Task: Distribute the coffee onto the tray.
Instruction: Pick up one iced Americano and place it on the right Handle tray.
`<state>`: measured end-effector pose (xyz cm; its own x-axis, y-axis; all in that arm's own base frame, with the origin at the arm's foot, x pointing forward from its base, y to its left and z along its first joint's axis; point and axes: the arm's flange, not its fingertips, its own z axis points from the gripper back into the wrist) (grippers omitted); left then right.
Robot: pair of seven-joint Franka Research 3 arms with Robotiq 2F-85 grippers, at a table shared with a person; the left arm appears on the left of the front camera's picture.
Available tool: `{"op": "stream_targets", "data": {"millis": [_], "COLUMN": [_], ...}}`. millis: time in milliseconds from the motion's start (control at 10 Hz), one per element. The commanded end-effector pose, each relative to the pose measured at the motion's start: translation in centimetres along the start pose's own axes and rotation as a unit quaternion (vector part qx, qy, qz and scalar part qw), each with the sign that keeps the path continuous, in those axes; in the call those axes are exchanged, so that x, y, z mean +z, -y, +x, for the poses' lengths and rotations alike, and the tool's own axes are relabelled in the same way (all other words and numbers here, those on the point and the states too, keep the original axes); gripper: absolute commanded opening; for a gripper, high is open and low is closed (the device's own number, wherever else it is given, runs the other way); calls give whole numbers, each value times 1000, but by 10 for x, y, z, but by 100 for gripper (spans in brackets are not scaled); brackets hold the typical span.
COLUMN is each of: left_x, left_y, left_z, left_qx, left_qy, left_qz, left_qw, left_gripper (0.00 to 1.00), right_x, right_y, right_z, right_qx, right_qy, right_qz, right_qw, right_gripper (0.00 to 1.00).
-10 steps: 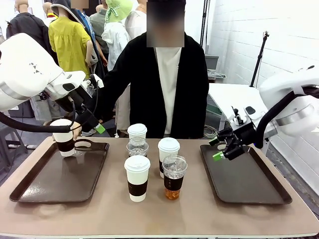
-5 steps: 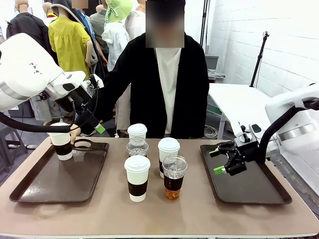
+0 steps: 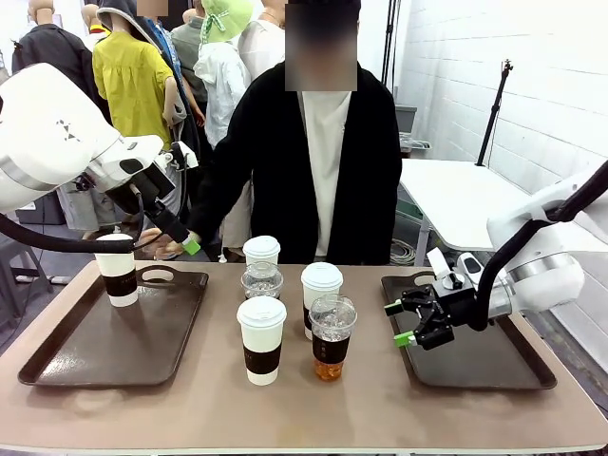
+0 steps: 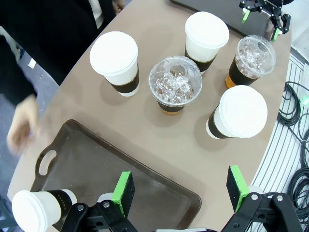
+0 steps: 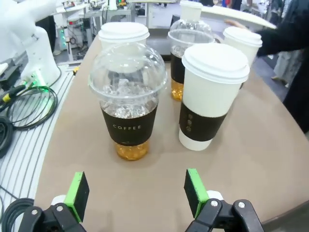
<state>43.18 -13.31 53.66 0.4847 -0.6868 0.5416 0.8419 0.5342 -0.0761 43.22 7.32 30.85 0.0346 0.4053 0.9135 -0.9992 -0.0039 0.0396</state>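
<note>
Beige table [image 3: 190,408] holds a dark tray at each end, and a person in a black jacket stands at its far side. One paper cup [image 3: 119,271], with a white lid and brown sleeve, stands upright in the far corner of the left tray [image 3: 104,347], beside the handle slot. Five more cups stand grouped on the bare table between the trays: three paper cups [image 3: 261,337] and two clear domed cups [image 3: 332,340] of brown drink with ice. The left gripper [image 4: 181,189] hangs above the left tray's inner side, its fingers wide apart and empty. The person's hand [image 4: 21,123] is near the table's far edge by that tray. The right gripper [image 3: 399,323] hovers over the inner edge of the right tray [image 3: 484,361], fingers apart, holding nothing, pointing at the grouped cups
</note>
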Motion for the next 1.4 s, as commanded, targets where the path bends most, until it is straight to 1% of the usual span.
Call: {"op": "stream_targets", "data": {"millis": [0,100,500,700,900,1300], "left_x": [1,1,1,1,1,1], "left_y": [-2,-2,-2,-2,-2,-2], "left_z": [-2,-2,-2,-2,-2,-2], "left_qx": [-2,-2,-2,-2,-2,-2], "left_qy": [1,1,1,1,1,1], "left_qz": [-6,-6,-6,-6,-6,-6], "left_qw": [1000,1000,1000,1000,1000,1000], "left_gripper": [100,100,100,100,100,100], "right_x": [10,0,2,-16,-30,-58], "right_y": [6,0,3,10,14,18], "right_z": [7,0,1,-11,-21,-36], "right_qx": [-2,0,0,-4,-9,2], "right_qy": [-9,0,-1,35,43,73], "right_qz": [-18,0,-3,8,20,29], "right_qw": [1000,1000,1000,999,999,997], "right_gripper": [100,100,100,100,100,100]}}
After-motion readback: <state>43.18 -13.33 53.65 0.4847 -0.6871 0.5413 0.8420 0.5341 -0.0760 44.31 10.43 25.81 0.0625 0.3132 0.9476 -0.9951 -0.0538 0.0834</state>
